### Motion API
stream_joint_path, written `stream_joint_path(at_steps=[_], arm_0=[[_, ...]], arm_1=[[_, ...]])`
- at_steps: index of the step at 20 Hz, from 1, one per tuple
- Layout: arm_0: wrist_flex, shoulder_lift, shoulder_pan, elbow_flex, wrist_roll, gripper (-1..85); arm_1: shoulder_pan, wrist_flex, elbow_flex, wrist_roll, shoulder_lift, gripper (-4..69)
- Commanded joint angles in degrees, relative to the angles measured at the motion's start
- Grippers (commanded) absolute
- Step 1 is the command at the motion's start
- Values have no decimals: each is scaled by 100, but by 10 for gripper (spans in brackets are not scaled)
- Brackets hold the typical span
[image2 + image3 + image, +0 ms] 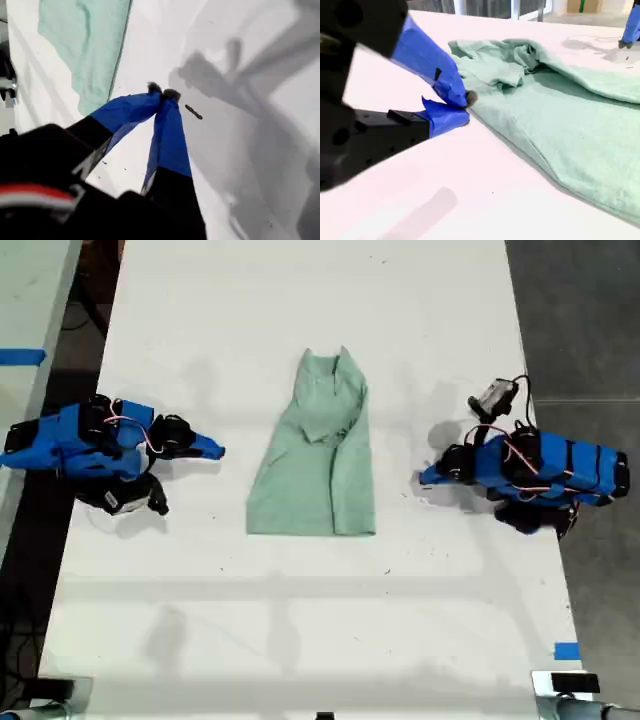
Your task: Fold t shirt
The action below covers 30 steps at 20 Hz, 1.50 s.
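We see t shirt (315, 455) at table (200, 300) centre, wide at hem, only right side seemingly folded in, collar end toward 12 o'clock. Crosswise fold left, we judge. My first gripper (162, 93) closed, empty; my second gripper (465, 107) nearly closed, empty, just beside cloth edge.

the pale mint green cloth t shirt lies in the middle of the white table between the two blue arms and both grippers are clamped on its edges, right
Not quite. The pale mint-green cloth t shirt does lie mid-table between the two blue arms, but neither gripper grips it. The exterior view shows both clear of the cloth. My first gripper is shut over bare white table, and my second gripper sits just beside the shirt's edge, holding nothing.
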State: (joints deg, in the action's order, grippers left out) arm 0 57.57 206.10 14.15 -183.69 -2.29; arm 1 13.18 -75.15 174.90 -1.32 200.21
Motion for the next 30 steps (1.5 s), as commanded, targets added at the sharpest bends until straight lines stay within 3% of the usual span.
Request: stream_joint_path(at_steps=[1, 10, 12, 16, 18, 20, 28, 30], arm_0=[[-141, 35, -26, -9, -202, -2], [-158, -264, 35, 211, 62, -2], [-202, -2505, 9, 1485, 334, -2], [272, -7576, -993, 4913, 896, 7], [264, -8938, -1134, 5933, 800, 188], [220, -9729, -1081, 6460, 642, 247], [-53, -10934, -756, 6706, 519, 231], [-114, -11540, -668, 6987, 272, 164]], arm_1=[[439, -378, 132, -949, 97, -5], [466, -378, 149, -844, 97, -5], [492, -378, 158, -817, 97, -5], [501, -387, 158, -826, 97, -5], [501, -387, 158, -826, 97, -5], [501, -387, 158, -835, 97, -5], [492, -396, 158, -853, 97, -5], [492, -396, 158, -853, 97, -5]])
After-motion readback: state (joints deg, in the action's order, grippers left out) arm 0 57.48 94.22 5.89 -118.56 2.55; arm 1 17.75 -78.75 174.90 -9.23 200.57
